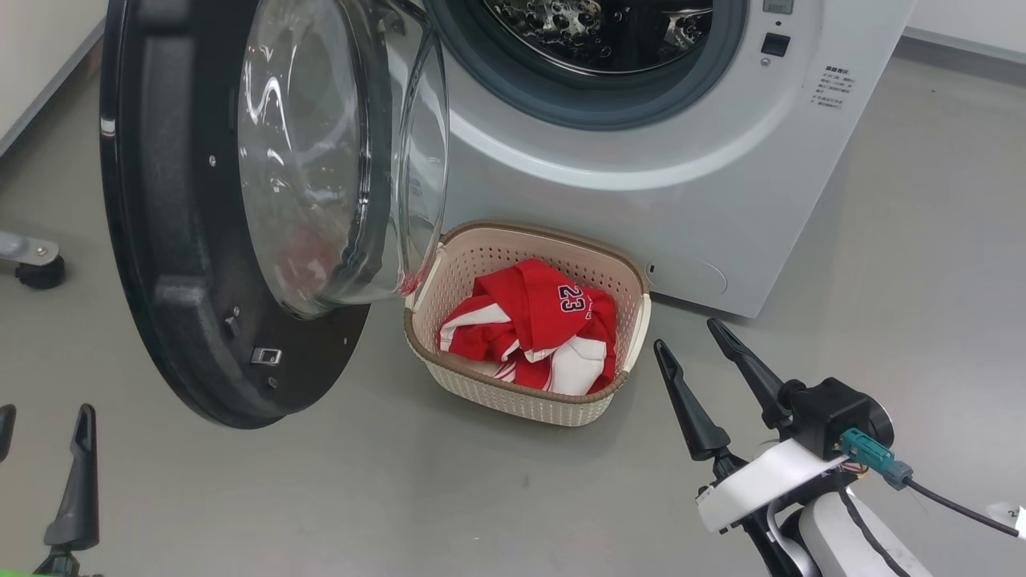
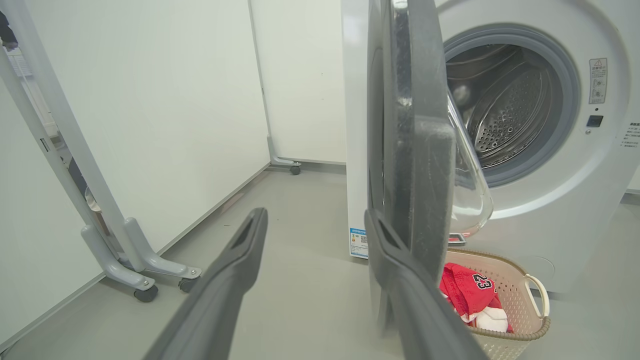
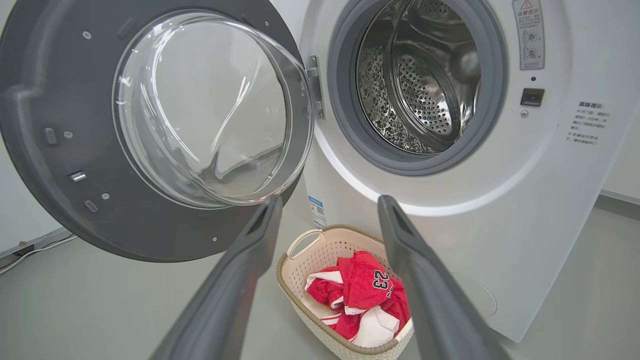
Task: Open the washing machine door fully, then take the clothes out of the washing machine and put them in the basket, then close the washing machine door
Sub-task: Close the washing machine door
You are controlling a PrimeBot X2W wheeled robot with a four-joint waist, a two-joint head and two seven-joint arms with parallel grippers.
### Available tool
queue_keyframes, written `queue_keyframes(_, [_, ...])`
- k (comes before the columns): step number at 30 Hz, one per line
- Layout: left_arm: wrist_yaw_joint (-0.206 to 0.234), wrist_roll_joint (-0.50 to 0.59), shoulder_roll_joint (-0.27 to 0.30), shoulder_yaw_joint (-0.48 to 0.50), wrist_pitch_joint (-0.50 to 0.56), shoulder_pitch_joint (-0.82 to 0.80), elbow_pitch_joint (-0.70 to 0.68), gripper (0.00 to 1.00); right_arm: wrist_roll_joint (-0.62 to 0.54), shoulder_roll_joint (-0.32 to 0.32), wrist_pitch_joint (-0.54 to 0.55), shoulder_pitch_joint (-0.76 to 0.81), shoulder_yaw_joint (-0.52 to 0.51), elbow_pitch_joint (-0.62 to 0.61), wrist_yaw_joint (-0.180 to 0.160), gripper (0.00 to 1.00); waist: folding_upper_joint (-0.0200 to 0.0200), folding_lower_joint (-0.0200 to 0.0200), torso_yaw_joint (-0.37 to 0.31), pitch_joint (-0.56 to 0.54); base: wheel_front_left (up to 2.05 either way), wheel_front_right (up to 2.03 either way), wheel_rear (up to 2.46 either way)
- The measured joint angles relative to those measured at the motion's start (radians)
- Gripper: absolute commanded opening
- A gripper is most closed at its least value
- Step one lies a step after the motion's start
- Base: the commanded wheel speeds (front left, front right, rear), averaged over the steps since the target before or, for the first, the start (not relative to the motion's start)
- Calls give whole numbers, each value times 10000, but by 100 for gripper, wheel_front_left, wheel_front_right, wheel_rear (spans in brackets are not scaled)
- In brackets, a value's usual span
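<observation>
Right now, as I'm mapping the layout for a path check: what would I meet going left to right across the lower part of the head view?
left hand → washing machine door → basket with the clothes in it → right hand

A dark 23 reads clearly on the red jersey [image 1: 533, 328], while the washing machine [image 1: 641, 184] carries a warning-triangle sticker [image 3: 530, 32] and a blue label [image 2: 358, 242], their print seemingly too small to read.
</observation>
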Motion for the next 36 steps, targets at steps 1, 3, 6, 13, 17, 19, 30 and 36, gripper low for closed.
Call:
queue_keyframes(1, [0, 10, 0, -29, -19, 10, 17, 100, -2, 2, 0, 0, -2, -2, 0, 100, 0, 0, -9, 5, 0, 0, 0])
queue_keyframes(3, [0, 54, 0, -27, -63, 51, 61, 100, -2, 8, 0, 0, -6, -8, 0, 100, 0, 0, -24, 19, 0, 0, 0])
queue_keyframes(6, [0, 56, 0, -36, -94, 60, 107, 100, -4, 8, 0, 0, -17, -8, 0, 100, 0, 0, -47, 41, 0, 0, 0])
queue_keyframes(13, [0, 35, -23, -73, -178, 61, 240, 100, -6, 8, 0, 0, -48, -10, 0, 100, 0, 0, -91, 83, 0, 0, 0])
queue_keyframes(17, [0, 35, -35, -75, -180, 61, 299, 100, -6, 12, 0, 0, -44, -10, 0, 100, 0, 0, -109, 83, 0, 0, 0])
queue_keyframes(19, [0, 35, -36, -75, -184, 61, 328, 100, -6, 12, 0, 0, -40, -10, 0, 100, 0, 0, -114, 77, 0, 0, 0])
queue_keyframes(30, [0, 35, -13, -73, -211, 60, 433, 100, -12, 19, 0, 0, 59, -2, 0, 100, 0, 0, -81, -29, 0, 0, 0])
queue_keyframes(36, [0, 23, -10, -33, -268, 60, 523, 100, -12, 23, 0, 16, 81, 40, 0, 100, 0, 0, -71, -115, 0, 0, 0])
